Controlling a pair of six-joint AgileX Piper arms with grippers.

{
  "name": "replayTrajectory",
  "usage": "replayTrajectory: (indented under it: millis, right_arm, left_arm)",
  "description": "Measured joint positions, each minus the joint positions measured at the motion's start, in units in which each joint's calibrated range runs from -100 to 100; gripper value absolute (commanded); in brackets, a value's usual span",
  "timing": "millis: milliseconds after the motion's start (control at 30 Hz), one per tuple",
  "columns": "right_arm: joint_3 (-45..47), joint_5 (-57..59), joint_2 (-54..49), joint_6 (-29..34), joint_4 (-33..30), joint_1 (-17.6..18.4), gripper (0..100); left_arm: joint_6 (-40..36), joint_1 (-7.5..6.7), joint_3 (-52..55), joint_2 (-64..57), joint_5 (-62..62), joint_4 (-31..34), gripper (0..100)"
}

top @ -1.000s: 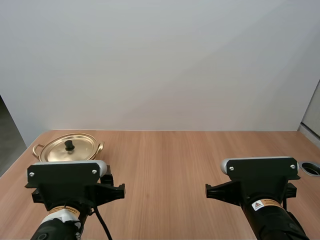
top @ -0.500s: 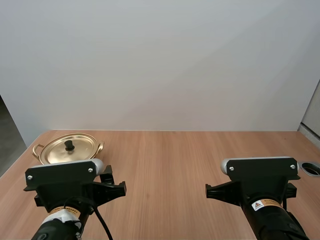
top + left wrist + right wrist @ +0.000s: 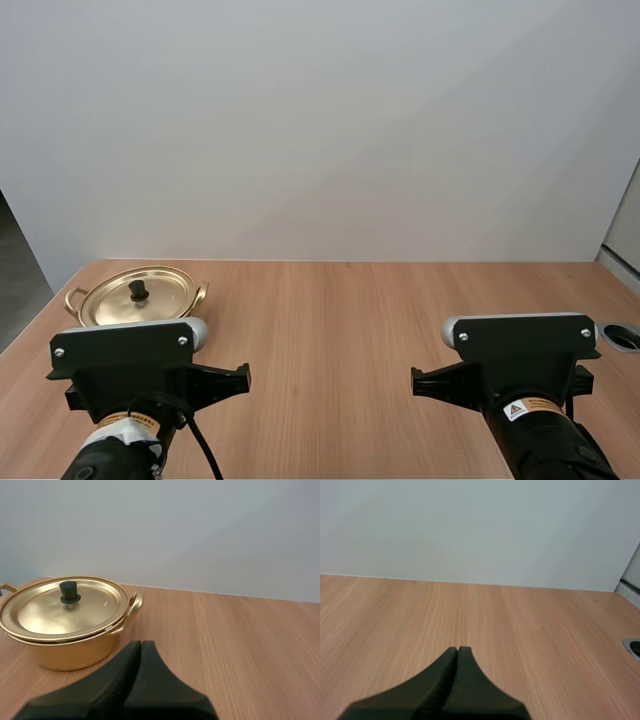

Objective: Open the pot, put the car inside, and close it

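Observation:
A golden pot (image 3: 135, 298) stands at the table's far left, with its lid (image 3: 62, 605) on and a black knob (image 3: 69, 592) in the lid's middle. My left gripper (image 3: 141, 644) is shut on nothing, its fingers together as one dark wedge, a short way in front of the pot and to its right, apart from it. Over bare wood on the right side, my right gripper (image 3: 458, 650) is likewise shut on nothing. Both arms sit low at the near edge, the left arm (image 3: 125, 370) just before the pot and the right arm (image 3: 520, 365) opposite.
The wooden table (image 3: 330, 320) runs to a plain white wall at the back. A round cable hole (image 3: 622, 337) is set in the table at the far right edge, near my right arm.
My left gripper's fingers have closed; one that stuck out beside the arm's mount is no longer seen. The pot and the right arm have not moved.

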Motion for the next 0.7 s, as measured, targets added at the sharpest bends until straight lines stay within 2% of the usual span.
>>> replayTrajectory:
  millis: [400, 700]
  right_arm:
    - [0.0, 0.7, -0.6, 0.0, 1.6, 0.0, 0]
    - [0.0, 4.1, -3.5, 0.0, 2.4, 4.1, 0]
  left_arm:
    - [0.0, 0.0, 0.0, 0.0, 0.0, 0.0, 0]
    - [0.0, 0.0, 0.0, 0.0, 0.0, 0.0, 0]
